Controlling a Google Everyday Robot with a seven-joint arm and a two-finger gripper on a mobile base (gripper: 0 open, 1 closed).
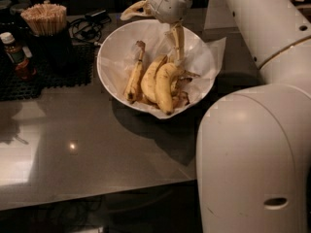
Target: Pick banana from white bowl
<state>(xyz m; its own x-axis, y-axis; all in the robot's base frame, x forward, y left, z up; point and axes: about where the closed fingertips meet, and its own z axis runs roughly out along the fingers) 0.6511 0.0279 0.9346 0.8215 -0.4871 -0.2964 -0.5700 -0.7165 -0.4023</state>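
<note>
The white bowl (112,57), lined with crinkled white paper, stands on the dark table and holds several bananas. The banana (164,85), the thickest one, lies in the middle right of the bowl, curved, with its dark stem end towards the far right. A slimmer long-stemmed banana (134,74) lies to its left. My gripper (151,37) hangs over the far side of the bowl. It is open and empty. One finger (178,41) points down, its tip just above the banana's far end. The other finger (132,9) sticks out to the left over the rim.
A dark holder of wooden sticks (44,19) and a small bottle (13,52) stand on a black mat (68,67) at the far left, with cables (90,25) behind. My white arm and body (252,144) fill the right side.
</note>
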